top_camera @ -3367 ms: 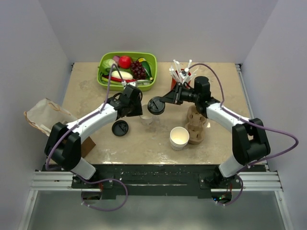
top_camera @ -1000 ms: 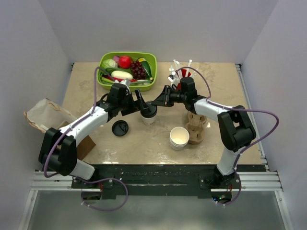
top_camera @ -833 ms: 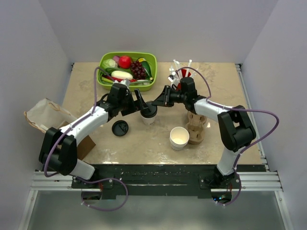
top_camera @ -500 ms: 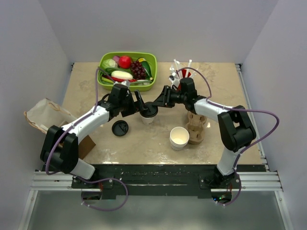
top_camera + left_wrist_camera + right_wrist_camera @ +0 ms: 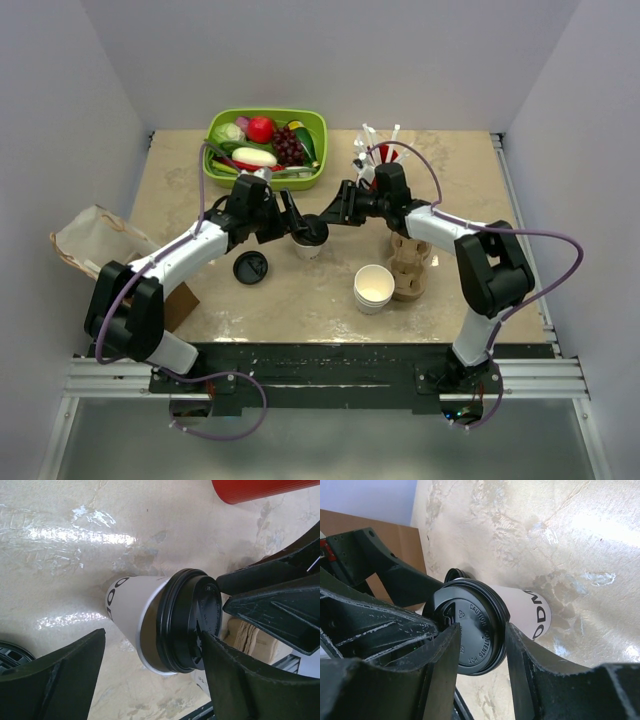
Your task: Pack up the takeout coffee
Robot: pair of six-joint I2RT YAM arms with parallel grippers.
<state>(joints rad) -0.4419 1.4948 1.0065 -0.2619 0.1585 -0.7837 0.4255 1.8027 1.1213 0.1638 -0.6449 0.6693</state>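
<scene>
Lid [image 5: 470, 605] is down now: seconds ago your right claw [image 5: 481, 630] held it in the air beside a bare cup, and now it caps the takeout coffee [image 5: 310, 234], which stands upright on the worktop [image 5: 300, 305]. Your right claw is partly open across the lid's rim, one finger on each side. Your left claw [image 5: 152, 632] is released, fingers spread wide with the cup between them. One finger is clear of the cup wall, the other at the lid's edge.
</scene>
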